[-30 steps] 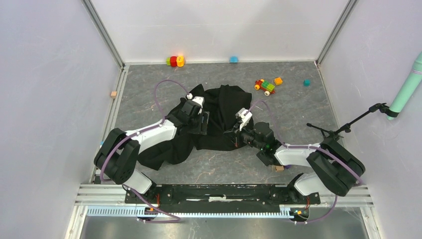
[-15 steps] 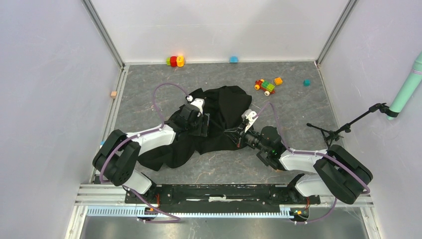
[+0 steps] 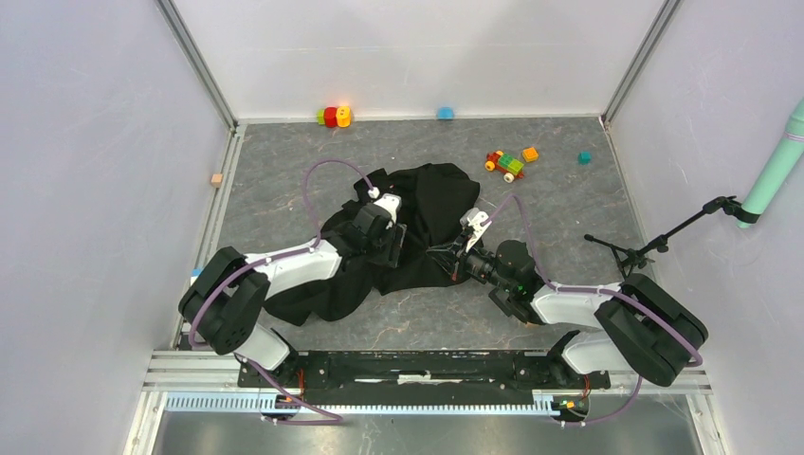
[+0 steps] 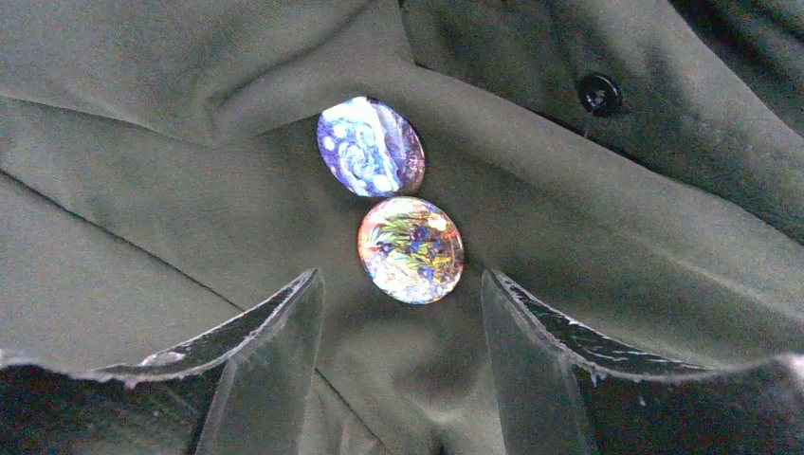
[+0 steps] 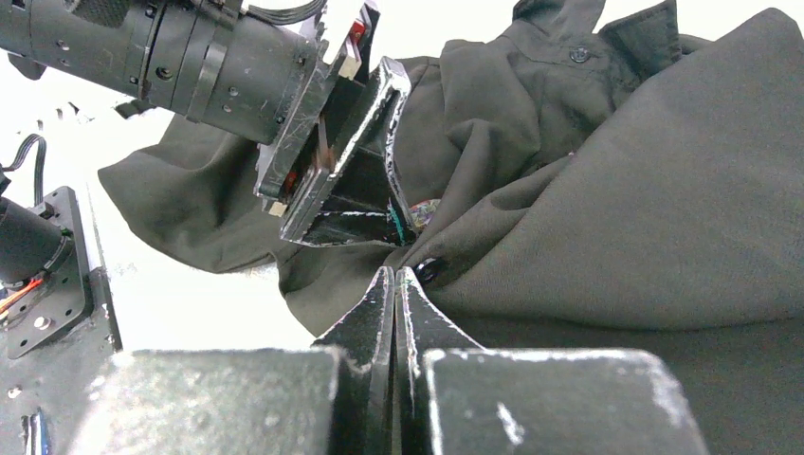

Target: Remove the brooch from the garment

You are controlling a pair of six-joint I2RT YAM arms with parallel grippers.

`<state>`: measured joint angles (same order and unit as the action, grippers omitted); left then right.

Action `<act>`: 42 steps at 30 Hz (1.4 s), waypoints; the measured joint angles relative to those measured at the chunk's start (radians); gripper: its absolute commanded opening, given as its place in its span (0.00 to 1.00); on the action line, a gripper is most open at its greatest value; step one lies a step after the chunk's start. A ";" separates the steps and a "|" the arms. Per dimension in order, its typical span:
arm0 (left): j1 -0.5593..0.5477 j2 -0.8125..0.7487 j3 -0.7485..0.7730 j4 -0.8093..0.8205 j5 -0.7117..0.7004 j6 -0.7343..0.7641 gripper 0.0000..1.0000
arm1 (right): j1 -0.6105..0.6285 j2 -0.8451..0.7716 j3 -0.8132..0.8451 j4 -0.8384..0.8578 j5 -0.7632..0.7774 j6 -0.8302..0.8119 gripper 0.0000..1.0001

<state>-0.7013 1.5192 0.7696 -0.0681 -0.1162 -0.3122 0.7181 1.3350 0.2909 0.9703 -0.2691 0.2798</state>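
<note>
The black garment [image 3: 436, 194] lies crumpled mid-table. In the left wrist view a bluish-white oval brooch [image 4: 370, 145] is pinned to the garment [image 4: 616, 237], with a second, multicoloured round one [image 4: 411, 249] just below it. My left gripper [image 4: 400, 280] is open, its fingertips [image 4: 305, 289] flanking the lower edge of the multicoloured piece without touching it. From above, the left gripper [image 3: 384, 237] hovers over the cloth. My right gripper [image 5: 393, 273] is shut, tips against a garment [image 5: 645, 218] fold beside the bluish-white brooch; no cloth shows between them.
Toy bricks [image 3: 332, 116] and a blue block [image 3: 445, 113] sit along the back wall. A brick car [image 3: 506, 163] and a teal cube [image 3: 585, 157] are at back right. A black stand [image 3: 654, 246] is at the right, and a tan block [image 3: 217, 178] at the left edge.
My left gripper has shifted a little nearer over the garment and its jaws have narrowed slightly. My right gripper rose a little, then held still.
</note>
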 measured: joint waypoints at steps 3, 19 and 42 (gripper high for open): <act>-0.019 0.021 0.039 -0.059 -0.070 0.007 0.61 | 0.000 0.002 0.000 0.000 0.004 0.001 0.00; -0.016 -0.017 0.031 -0.076 -0.186 0.015 0.77 | 0.000 0.008 0.000 -0.005 0.011 0.001 0.00; -0.063 0.142 0.135 -0.148 -0.239 0.026 0.42 | 0.000 0.017 0.000 -0.007 0.009 0.011 0.00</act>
<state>-0.7639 1.6611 0.9043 -0.2157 -0.3550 -0.2859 0.7181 1.3518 0.2905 0.9630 -0.2600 0.2909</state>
